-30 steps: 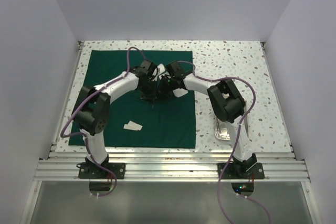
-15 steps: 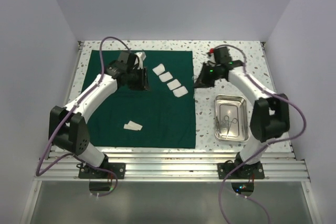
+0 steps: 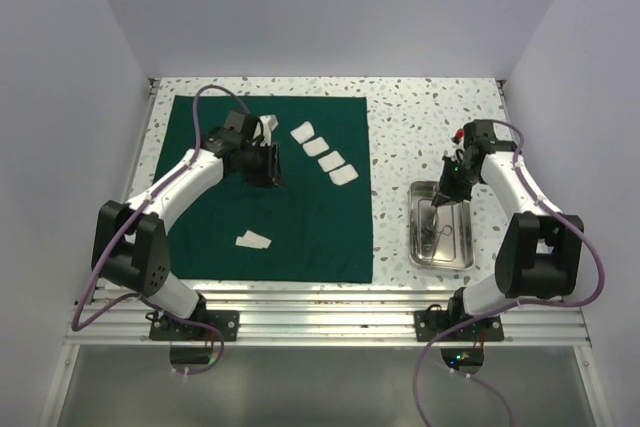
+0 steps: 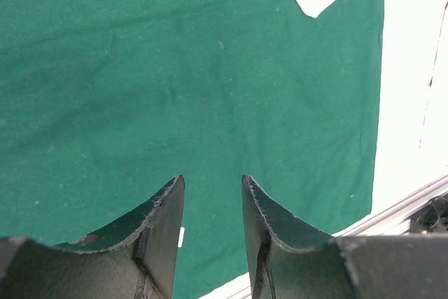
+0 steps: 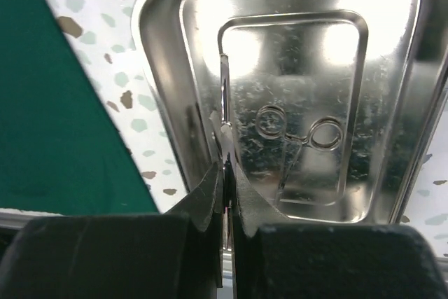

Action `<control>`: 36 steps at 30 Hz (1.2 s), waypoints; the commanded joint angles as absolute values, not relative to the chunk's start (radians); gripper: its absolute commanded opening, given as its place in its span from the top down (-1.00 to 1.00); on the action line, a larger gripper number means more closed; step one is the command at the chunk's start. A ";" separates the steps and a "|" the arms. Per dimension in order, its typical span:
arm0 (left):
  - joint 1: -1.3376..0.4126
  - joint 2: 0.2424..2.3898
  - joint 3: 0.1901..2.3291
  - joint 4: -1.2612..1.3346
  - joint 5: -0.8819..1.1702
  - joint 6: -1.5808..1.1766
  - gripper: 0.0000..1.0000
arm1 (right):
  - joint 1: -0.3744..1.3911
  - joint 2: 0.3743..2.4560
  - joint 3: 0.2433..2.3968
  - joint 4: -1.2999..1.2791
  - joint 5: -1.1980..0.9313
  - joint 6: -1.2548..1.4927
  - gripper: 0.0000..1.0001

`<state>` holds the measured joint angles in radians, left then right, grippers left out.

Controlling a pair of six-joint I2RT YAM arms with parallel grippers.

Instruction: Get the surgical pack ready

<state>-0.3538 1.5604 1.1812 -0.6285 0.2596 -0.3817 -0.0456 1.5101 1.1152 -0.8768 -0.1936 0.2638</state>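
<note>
The dark green cloth [image 3: 300,227] lies spread flat on the left half of the table. Several white gauze squares [image 3: 323,154] sit in a diagonal row on its far part, and one more gauze piece [image 3: 252,240] lies nearer. My left gripper [image 3: 270,163] is open and empty well above the cloth [image 4: 175,89], left of the row. My right gripper [image 3: 447,187] is over the steel tray [image 3: 465,249], shut on a thin steel instrument [image 5: 224,96]. A scissor-like instrument [image 5: 290,148] lies flat in the tray [image 5: 157,89].
The speckled tabletop [image 3: 430,117] shows between the cloth and the tray and behind the tray. White walls close in the left, right and back sides. A metal rail [image 3: 320,297] runs along the near edge.
The right arm has moved away from the cloth's middle. The right gripper swung over the tray. The left gripper rose over the cloth and opened.
</note>
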 commanded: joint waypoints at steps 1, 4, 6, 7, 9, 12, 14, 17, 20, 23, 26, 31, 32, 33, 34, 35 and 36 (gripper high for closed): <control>-0.344 1.563 1.187 -0.606 0.282 -0.345 0.17 | -0.069 1.542 1.086 -0.884 -0.159 0.216 1.00; -0.342 1.565 1.186 -0.603 0.287 -0.342 0.17 | -0.075 1.574 1.063 -0.865 -0.207 0.215 1.00; -0.342 1.571 1.187 -0.603 0.291 -0.339 0.17 | -0.075 1.598 1.068 -0.877 -0.219 0.218 1.00; -0.342 1.575 1.190 -0.603 0.298 -0.337 0.17 | -0.077 1.609 1.072 -0.885 -0.239 0.215 1.00; -0.342 1.586 1.190 -0.601 0.301 -0.337 0.17 | -0.080 1.627 1.071 -0.885 -0.264 0.212 1.00; -0.342 1.598 1.198 -0.607 0.299 -0.336 0.17 | -0.080 1.640 1.069 -0.894 -0.276 0.216 1.00; -0.342 1.600 1.201 -0.611 0.298 -0.334 0.17 | -0.080 1.644 1.065 -0.914 -0.281 0.210 1.00; -0.342 1.605 1.201 -0.611 0.296 -0.334 0.16 | -0.080 1.647 1.043 -0.928 -0.290 0.209 1.00; -0.342 1.611 1.200 -0.611 0.298 -0.336 0.17 | -0.080 1.652 1.032 -0.928 -0.291 0.215 0.97; -0.342 1.618 1.200 -0.607 0.299 -0.336 0.16 | -0.080 1.673 1.040 -0.946 -0.292 0.213 0.95; -0.342 1.624 1.201 -0.607 0.299 -0.336 0.16 | -0.080 1.680 1.037 -0.950 -0.296 0.212 0.88; -0.342 1.626 1.209 -0.611 0.292 -0.339 0.14 | -0.081 1.677 1.040 -0.968 -0.249 0.224 0.61; -0.342 1.629 1.210 -0.611 0.290 -0.339 0.13 | -0.081 1.675 1.045 -0.972 -0.233 0.225 0.54; -0.342 1.631 1.215 -0.611 0.290 -0.337 0.13 | -0.081 1.664 1.048 -0.982 -0.215 0.229 0.46; -0.342 1.632 1.216 -0.611 0.291 -0.336 0.12 | -0.081 1.658 1.060 -0.988 -0.181 0.230 0.32; -0.342 1.637 1.218 -0.609 0.294 -0.334 0.11 | -0.081 1.654 1.069 -0.995 -0.158 0.233 0.23; -0.341 1.640 1.221 -0.609 0.299 -0.333 0.11 | -0.081 1.645 1.083 -1.015 -0.135 0.235 0.14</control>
